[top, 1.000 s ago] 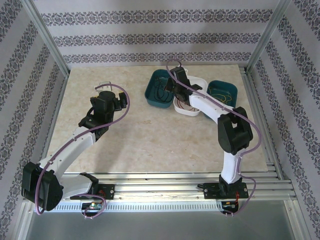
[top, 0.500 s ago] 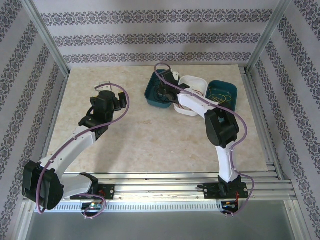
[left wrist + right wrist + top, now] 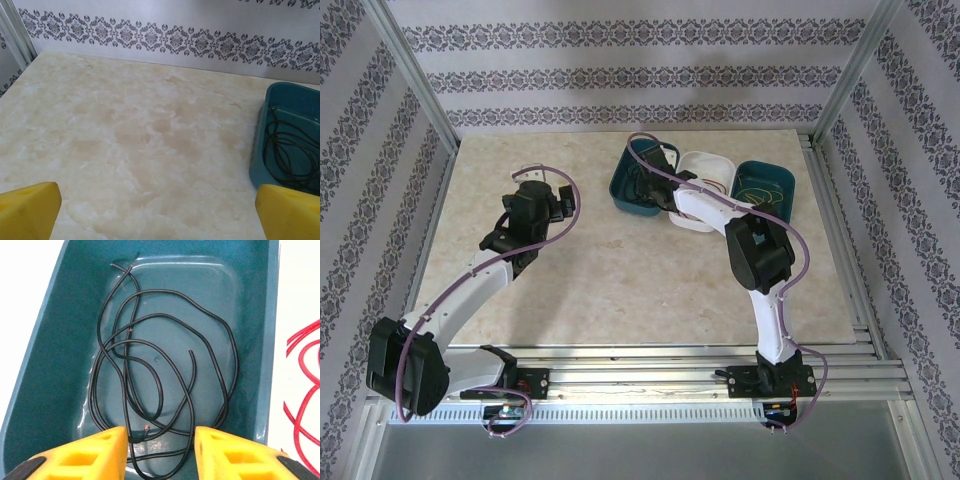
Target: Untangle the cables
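Note:
A black cable (image 3: 165,370) lies in loose loops on the floor of the left teal bin (image 3: 45,350). My right gripper (image 3: 161,450) hovers just above it, open, and its yellow fingers (image 3: 90,455) grip nothing. From above, the right gripper (image 3: 645,180) reaches over that bin (image 3: 620,195). A red cable (image 3: 300,390) lies in the white bin (image 3: 295,300) beside it. A yellow cable (image 3: 760,190) rests in the right teal bin (image 3: 782,180). My left gripper (image 3: 160,215) is wide open over bare table, left of the bin (image 3: 260,135) with the black cable (image 3: 287,150).
The three bins stand in a row at the back right of the marble table (image 3: 580,260). Patterned walls and metal frame posts (image 3: 415,80) close the table on three sides. My left gripper (image 3: 530,172) sits at the table's mid-left.
My right arm moved down over the left teal bin, and its jaws opened from shut. The left arm barely moved.

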Robot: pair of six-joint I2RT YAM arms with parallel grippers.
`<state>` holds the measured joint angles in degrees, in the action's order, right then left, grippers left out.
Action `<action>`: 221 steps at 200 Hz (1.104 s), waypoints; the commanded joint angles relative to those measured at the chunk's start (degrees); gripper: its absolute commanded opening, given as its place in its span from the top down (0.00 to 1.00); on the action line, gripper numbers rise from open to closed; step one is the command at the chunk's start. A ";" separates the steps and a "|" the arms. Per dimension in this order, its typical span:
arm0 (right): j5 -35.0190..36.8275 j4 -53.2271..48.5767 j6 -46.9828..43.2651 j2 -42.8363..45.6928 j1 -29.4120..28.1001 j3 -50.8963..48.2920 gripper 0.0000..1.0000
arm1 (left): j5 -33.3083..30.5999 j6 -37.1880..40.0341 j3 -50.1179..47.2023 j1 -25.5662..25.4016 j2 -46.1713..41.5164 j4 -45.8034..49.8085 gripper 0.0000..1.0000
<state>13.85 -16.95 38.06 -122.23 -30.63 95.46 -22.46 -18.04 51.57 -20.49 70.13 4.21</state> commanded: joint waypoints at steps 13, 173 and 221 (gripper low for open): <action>-0.39 0.81 -3.32 6.49 -0.39 -1.75 0.54 | 0.57 0.18 1.78 0.94 0.28 -0.26 0.01; 8.44 6.16 -13.24 50.29 5.92 -41.69 0.15 | -1.38 4.76 -4.59 1.30 -7.78 -2.32 0.01; 11.01 5.94 -13.75 64.00 10.98 -53.52 0.02 | -2.26 5.34 -9.35 1.32 -11.51 -2.81 0.01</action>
<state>21.52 -11.51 25.28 -63.13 -21.30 46.50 -23.00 -14.11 44.38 -19.79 60.55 3.20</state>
